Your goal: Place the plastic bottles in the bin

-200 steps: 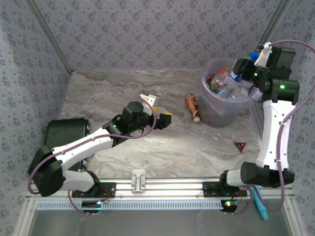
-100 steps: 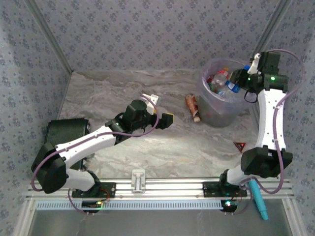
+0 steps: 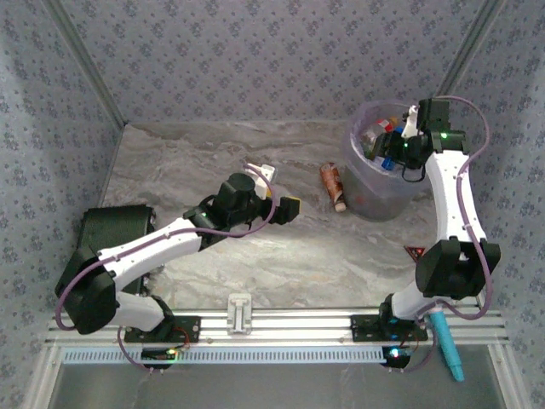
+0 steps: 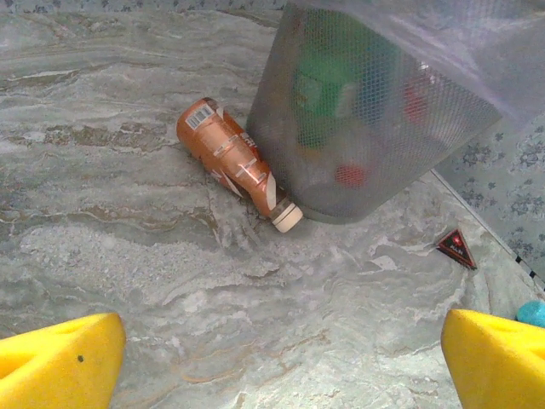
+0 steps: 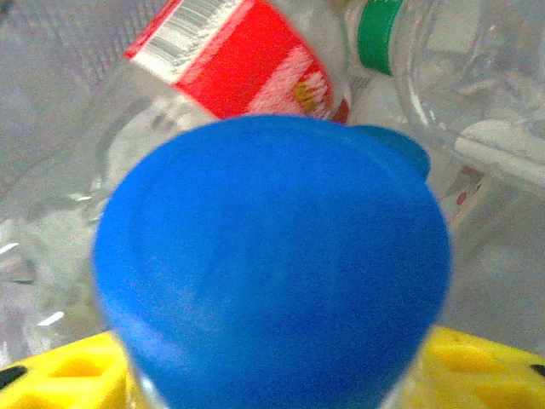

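Note:
An orange-brown bottle (image 3: 333,185) (image 4: 230,162) lies on the table against the bin's left side, its pale cap toward the near edge. The bin (image 3: 375,203) (image 4: 375,153) holds several bottles, among them a red-labelled one (image 5: 238,68) and a green-capped one (image 5: 379,34). My right gripper (image 3: 393,153) (image 5: 272,375) hangs over the bin's right half with a blue-capped clear bottle (image 5: 272,273) between its yellow fingers. Whether they still clamp it I cannot tell. My left gripper (image 3: 279,189) (image 4: 285,366) stands open and empty above the table, left of the lying bottle.
A red triangle marker (image 3: 415,253) (image 4: 457,247) lies on the table near the bin. A teal pen-like tool (image 3: 449,349) rests by the right arm's base. A black box (image 3: 115,226) sits at the table's left edge. Patterned walls close in on three sides.
My right arm has swung left and down, carrying the blue-capped bottle from the bin's right rim to over its inside. The left gripper has crept slightly to the right.

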Controlling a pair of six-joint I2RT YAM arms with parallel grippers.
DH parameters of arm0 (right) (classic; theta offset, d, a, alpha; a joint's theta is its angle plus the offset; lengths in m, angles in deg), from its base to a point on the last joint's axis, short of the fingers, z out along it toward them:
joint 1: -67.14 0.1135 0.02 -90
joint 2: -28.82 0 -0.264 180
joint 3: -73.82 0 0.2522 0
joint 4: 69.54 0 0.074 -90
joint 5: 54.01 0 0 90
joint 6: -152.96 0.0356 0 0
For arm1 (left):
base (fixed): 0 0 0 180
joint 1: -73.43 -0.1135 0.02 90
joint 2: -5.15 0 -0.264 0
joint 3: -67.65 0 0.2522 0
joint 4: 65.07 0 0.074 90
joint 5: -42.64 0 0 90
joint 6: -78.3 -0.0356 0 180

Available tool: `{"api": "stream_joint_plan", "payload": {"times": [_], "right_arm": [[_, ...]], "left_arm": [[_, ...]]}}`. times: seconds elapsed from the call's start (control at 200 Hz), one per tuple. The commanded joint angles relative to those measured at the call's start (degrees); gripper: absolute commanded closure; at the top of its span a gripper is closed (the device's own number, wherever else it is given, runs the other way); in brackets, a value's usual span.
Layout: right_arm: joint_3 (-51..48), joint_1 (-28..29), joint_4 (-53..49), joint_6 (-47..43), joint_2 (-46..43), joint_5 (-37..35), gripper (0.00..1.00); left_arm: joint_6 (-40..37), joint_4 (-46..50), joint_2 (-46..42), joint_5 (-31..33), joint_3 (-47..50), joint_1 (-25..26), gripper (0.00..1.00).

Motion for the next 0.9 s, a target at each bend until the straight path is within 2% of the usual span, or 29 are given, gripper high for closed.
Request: {"api": "stream_joint_plan", "payload": {"times": [0.0, 0.09, 0.29, 0.385, 0.515, 0.56, 0.685, 0.895], "right_arm": [[5.08, -0.12, -4.61, -1.36, -1.00, -4.13, 0.21], [10.51, -0.43, -8.61, -2.41, -1.27, -5.18, 0.11], [15.57, -2.47, -10.27, -3.29, -0.50, -6.28, 0.10], [15.97, -3.07, -8.94, -3.12, 1.12, -5.90, 0.17], [16.70, -3.57, -7.66, -2.69, 3.66, -6.06, 0.37], [16.53, -3.67, -7.43, -2.67, 4.26, -6.30, 0.40], [12.76, -2.99, -5.83, -2.88, 4.14, -6.02, 0.48], [4.27, -0.44, -3.44, -1.92, 2.35, -5.63, 0.52]], "left_arm": [[0.32, 0.33, 0.56, -0.02, -2.24, -0.21, 0.05], [0.58, -0.37, 1.04, -0.07, -2.04, -0.25, 0.05], [0.68, -0.55, 1.38, -0.41, -1.85, -0.25, 0.05], [0.41, -0.02, 0.96, -0.07, -1.70, -0.20, 0.05], [0.23, 0.32, -0.16, 0.62, -0.95, -0.25, 0.05], [0.23, 0.30, -0.52, 0.86, -0.62, -0.23, 0.05], [0.47, -0.01, -1.04, 1.43, 0.30, -0.28, 0.05], [0.32, 0.06, -0.90, 1.35, 0.37, -0.42, 0.05]]}}
